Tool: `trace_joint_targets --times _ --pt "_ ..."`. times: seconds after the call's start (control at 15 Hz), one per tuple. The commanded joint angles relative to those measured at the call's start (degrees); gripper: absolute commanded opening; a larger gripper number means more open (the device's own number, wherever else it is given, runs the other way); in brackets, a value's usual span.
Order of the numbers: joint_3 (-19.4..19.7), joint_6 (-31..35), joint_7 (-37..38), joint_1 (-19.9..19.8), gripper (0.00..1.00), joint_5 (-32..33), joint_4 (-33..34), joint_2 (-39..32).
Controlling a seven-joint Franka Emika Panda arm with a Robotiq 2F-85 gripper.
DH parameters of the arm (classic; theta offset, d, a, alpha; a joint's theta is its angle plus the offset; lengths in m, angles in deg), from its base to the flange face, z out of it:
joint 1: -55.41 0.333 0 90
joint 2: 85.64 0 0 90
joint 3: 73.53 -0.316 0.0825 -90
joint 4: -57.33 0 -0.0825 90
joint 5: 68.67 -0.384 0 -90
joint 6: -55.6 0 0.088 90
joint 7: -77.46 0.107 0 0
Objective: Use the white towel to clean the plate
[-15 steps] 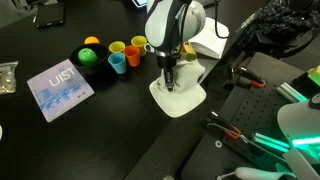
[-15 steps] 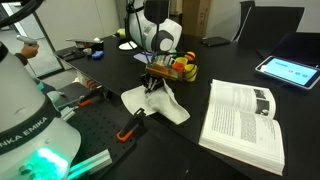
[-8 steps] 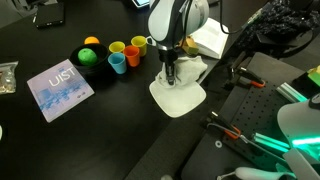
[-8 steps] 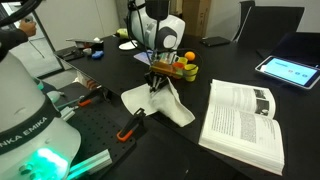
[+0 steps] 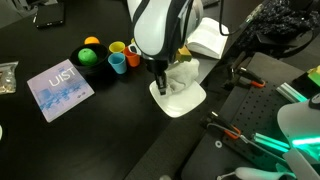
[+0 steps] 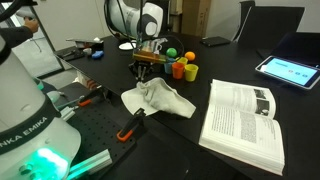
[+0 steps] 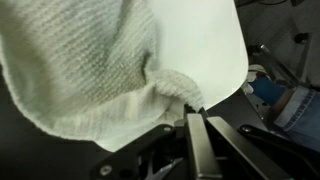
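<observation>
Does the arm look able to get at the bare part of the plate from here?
Likely yes. The pincer is shut on a fold of the white towel at the edge of the plate. The bare part lies open beside it, and the cups stand off to the side.

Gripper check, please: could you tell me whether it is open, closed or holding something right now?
Gripper: closed, pinching a fold of the white towel that lies on the plate.

Bare table [image 5: 105, 135] lies beside the plate [image 5: 187, 104] — cups [image 5: 124, 56] near one side, open book [image 6: 245, 120] near another.
</observation>
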Motion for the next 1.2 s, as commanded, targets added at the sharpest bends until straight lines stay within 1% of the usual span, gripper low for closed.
trace_joint_targets --times 0.0,0.13,0.33,0.47,0.67,0.8,1.13 --pt "-1.07 3.81 2.41 3.75 0.01 1.25 -1.73 -1.61" --pt "-0.35 5.30 4.51 7.24 0.01 3.31 -0.50 -3.75" --pt "0.92 6.56 7.87 12.31 0.01 8.06 2.61 -5.97" --pt "1.03 6.11 9.69 14.50 0.01 10.78 5.26 -6.67" --pt "0.36 5.76 12.05 16.36 0.01 12.76 9.56 -7.26" --pt "-0.22 5.66 12.89 17.02 0.01 12.82 12.26 -7.55" --pt "-1.34 5.80 12.94 17.47 0.01 12.56 15.03 -8.45"
